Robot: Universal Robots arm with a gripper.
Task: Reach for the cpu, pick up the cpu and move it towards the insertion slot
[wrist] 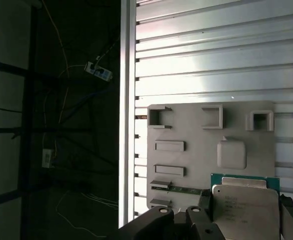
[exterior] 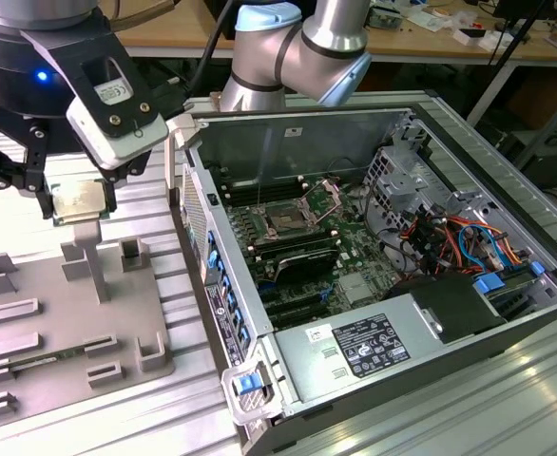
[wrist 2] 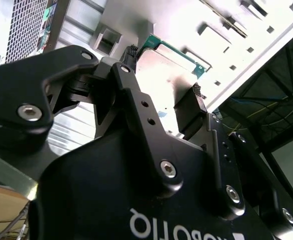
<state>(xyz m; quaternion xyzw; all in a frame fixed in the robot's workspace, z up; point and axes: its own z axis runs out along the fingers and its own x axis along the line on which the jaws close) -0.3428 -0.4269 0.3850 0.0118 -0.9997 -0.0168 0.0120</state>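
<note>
Exterior view, upper left of the frame: the claw (exterior: 74, 201) grips the cpu (exterior: 77, 200) by its opposite edges above the grey fixture tray (exterior: 31, 313) (light, stiff, fragile underside, I'd judge), well apart from the insertion slot (exterior: 286, 219).

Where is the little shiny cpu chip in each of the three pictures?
Exterior view: the cpu is held in the gripper, above the grey fixture tray.
Second wrist view: the cpu sits between the black fingers.
First wrist view: the cpu hangs over the tray.
Shared landmark: the tray.
</note>
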